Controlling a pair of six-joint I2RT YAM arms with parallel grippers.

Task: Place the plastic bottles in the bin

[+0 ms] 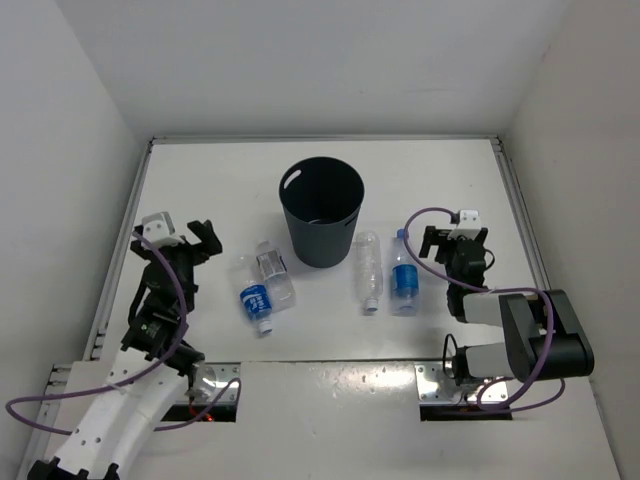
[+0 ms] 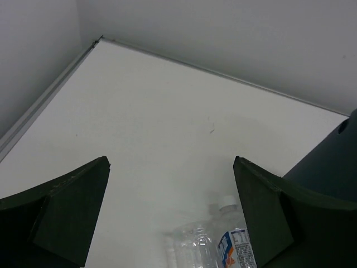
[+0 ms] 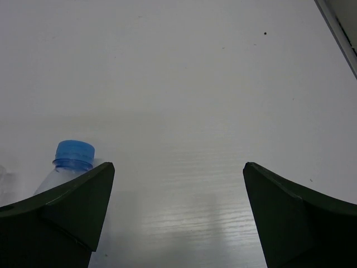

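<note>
"Plastic stock first. What do you count on your screens?"

"I log five items. Item one: bin (image 1: 320, 212), dark grey-blue, round, tapering downward, upright on the white table (image 1: 210, 180), with a handle slot cut near its rim. Items two to five: four small clear bottles, all lying flat on the near side of the bin."

"Positions, taken from the bin?"

"Near-left of it I have a pair touching each other: the white-grey label bottle (image 1: 272, 266), closer to the bin, and a blue-label bottle with a white cap (image 1: 256, 301) on its near side. Near-right of the bin I have the unlabelled bottle (image 1: 368, 266), cap pointing away from the bin, and just beside it on the outer side the blue-label bottle with a blue cap (image 1: 404, 276), cap on the far end. These two lie roughly parallel. I cannot tell whether they touch."

"Grippers?"

"My left gripper (image 1: 203, 240) sits left of the bin, beyond the left pair, fingers spread wide and holding nothing. Its wrist camera shows a white cap and the bin wall low on the right side. My right gripper (image 1: 455, 240) sits right of the bin, outside the blue-capped bottle, jaws also wide apart and empty. Its camera catches the blue cap by the left finger."
</note>
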